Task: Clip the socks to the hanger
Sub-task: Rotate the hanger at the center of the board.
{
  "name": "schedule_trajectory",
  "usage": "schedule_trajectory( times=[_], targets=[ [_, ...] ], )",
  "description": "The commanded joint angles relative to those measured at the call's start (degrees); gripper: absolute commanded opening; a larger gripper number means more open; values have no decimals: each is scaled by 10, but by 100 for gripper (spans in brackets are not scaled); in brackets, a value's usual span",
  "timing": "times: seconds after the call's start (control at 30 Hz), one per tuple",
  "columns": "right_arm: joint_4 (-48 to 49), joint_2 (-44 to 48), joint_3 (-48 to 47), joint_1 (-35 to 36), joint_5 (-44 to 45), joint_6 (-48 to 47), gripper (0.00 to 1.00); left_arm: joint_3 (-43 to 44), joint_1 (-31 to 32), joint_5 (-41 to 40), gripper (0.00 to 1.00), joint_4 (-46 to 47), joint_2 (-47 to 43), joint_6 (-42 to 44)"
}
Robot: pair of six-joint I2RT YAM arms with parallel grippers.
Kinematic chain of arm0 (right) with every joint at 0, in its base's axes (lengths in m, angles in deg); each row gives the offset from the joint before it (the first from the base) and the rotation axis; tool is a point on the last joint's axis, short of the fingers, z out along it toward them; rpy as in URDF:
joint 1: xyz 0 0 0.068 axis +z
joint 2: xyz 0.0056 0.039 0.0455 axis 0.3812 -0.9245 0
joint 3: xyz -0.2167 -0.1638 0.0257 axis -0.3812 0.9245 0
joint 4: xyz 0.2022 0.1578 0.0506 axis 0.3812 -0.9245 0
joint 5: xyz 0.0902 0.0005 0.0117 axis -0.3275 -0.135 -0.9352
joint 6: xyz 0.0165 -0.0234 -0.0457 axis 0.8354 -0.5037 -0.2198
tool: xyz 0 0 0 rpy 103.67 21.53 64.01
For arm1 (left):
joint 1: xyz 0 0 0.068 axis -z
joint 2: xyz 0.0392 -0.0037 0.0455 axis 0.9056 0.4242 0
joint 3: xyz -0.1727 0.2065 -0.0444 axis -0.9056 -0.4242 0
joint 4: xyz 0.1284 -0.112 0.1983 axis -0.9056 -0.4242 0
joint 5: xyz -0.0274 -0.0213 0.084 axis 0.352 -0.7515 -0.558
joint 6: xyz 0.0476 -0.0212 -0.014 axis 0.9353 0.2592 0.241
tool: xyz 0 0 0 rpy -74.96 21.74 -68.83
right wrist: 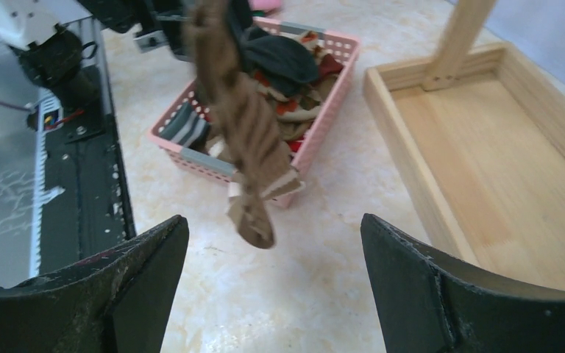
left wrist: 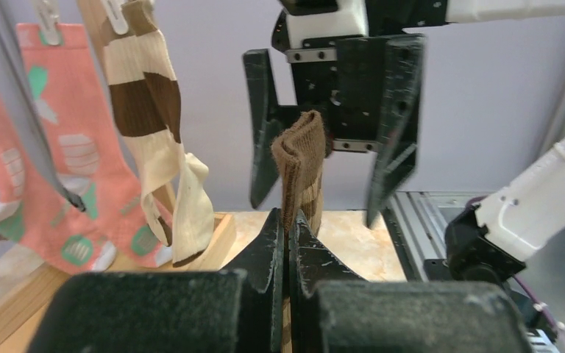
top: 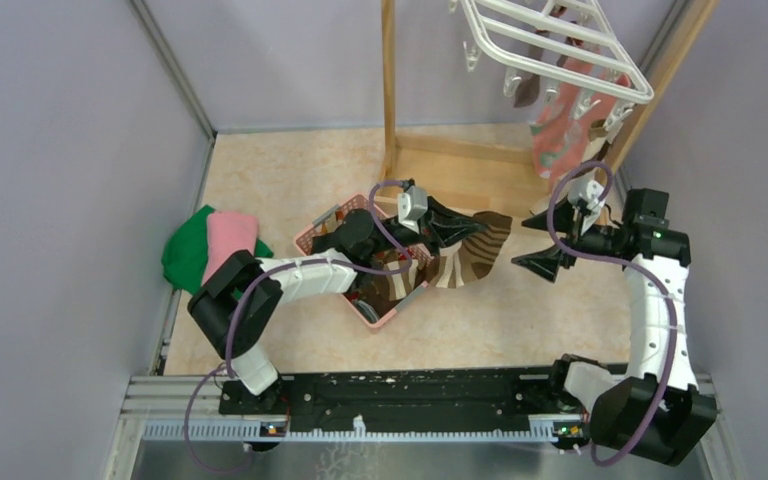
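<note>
a: where's the sock right now?
b: the left gripper [top: 447, 228] has its jaws pinched together on the brown and cream striped sock [top: 475, 255]. it holds the sock up just right of the pink basket [top: 312, 236], and the rest hangs loose.
a: and the other arm?
b: the right gripper [top: 543, 243] faces it from the right, jaws spread wide, nothing in them. the sock's folded top lines up between them in the left wrist view, but from above there's a gap.
a: so a handover?
b: that's my read. i'd bring the right jaws in around the fold above the left's pinch and get a firm bite, then release the left. after that, carry it far and right to the hanger [top: 560, 45], where a pink sock [top: 558, 140] already hangs, and find a free clip.
</note>
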Motion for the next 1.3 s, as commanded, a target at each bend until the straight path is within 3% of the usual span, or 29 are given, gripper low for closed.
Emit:
schedule_trajectory(
  times=[0.0,0.33,0.7,1.0,1.17,1.27],
  targets=[
    [-28,9,-11,40,-31,-69,86,33,11,-62,0,-25,10,37],
    [94,-27,-9,51,-83,30,77,61,30,-72,0,-37,28,45],
    [76,-46,-46,60,-99,25,57,68,34,-85,0,-42,33,50],
    [53,-80,-101,81,-107,22,49,76,36,-88,0,-41,40,45],
    [45,-101,-121,97,-106,20,38,76,36,-96,0,-27,41,31],
    [45,-111,-124,102,-107,19,38,72,35,-106,0,-1,43,8]
  ],
)
